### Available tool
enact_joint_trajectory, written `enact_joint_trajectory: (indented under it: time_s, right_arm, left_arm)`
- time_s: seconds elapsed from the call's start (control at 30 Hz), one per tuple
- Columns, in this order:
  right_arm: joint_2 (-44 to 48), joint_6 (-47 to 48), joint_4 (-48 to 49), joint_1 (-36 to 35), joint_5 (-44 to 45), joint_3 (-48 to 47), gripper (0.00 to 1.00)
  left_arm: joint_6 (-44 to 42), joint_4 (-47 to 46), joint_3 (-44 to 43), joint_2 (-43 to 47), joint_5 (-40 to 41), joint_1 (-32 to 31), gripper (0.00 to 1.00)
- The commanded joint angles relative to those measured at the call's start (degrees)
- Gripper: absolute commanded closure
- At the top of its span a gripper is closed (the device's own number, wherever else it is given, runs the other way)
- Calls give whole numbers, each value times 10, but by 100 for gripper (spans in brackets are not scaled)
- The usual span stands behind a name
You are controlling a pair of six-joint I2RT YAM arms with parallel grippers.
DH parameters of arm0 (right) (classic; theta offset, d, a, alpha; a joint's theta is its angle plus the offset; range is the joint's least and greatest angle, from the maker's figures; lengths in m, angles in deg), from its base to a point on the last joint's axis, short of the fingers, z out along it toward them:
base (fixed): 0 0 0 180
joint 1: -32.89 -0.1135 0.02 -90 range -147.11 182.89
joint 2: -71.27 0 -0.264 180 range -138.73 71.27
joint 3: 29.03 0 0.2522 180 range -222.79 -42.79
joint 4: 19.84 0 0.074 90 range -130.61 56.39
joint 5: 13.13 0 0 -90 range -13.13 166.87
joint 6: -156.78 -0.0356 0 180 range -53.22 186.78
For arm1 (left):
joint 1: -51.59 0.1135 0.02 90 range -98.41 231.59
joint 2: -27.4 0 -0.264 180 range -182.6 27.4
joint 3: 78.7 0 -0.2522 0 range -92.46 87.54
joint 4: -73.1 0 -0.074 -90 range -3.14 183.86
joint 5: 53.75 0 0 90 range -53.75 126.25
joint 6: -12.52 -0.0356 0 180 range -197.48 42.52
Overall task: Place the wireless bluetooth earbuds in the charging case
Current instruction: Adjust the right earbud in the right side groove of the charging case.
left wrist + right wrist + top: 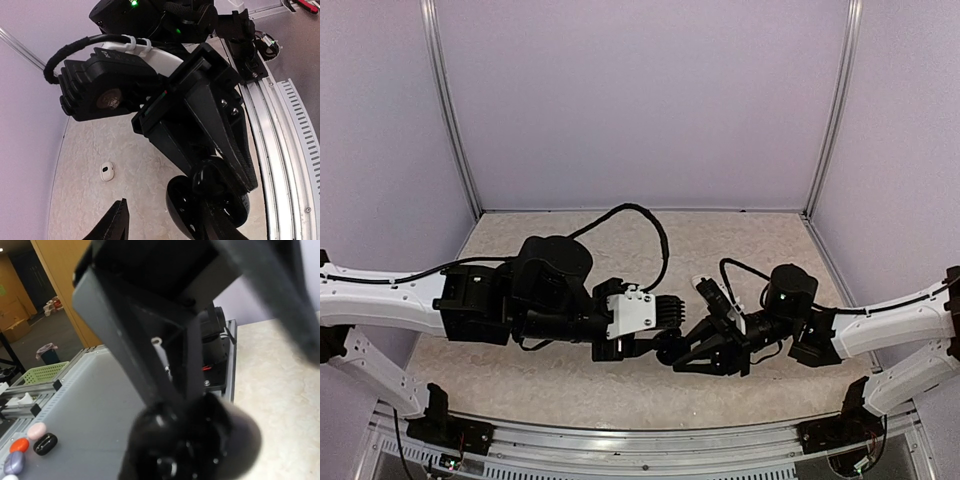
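An open black charging case (pixel 186 214) is up in the air over the table; it shows blurred in the right wrist view (pixel 200 450). My right gripper (pixel 680 358) holds it, its fingers (pixel 215 135) closed on it. My left gripper (pixel 167 222) is open; its left finger (pixel 116 224) stands apart from the case and its right finger is at the case. One white earbud (pixel 107 171) lies loose on the table, left of the case. The other earbuds are hidden.
The aluminium rail (pixel 280 150) runs along the table's near edge. Both arms crowd the table's middle in the top view. Purple walls (pixel 640 100) close the back and sides. Off the table, small coloured cases (pixel 30 440) lie on a grey bench.
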Motion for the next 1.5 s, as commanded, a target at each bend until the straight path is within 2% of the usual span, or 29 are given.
enact_joint_trajectory:
  time_s: [0.0, 0.17, 0.43, 0.77, 1.03, 1.47]
  right_arm:
    - [-4, -13, 71, -13, -39, 1, 100]
    - [-1, -21, 85, -12, -27, 7, 100]
    - [22, -27, 128, -10, 6, 34, 100]
    - [60, -2, 135, -9, 40, 54, 100]
    - [68, -12, 190, -8, 53, 79, 100]
    - [69, -11, 168, -6, 82, 80, 100]
  left_arm:
    - [56, -4, -39, -38, 43, 26, 52]
    - [79, 14, -53, -48, 33, 36, 50]
    - [45, 16, -30, -36, 4, 33, 49]
    - [64, 34, -41, -45, 69, 33, 47]
    - [82, 53, -55, -50, 97, 34, 44]
    - [76, -20, 0, 29, -52, 34, 37]
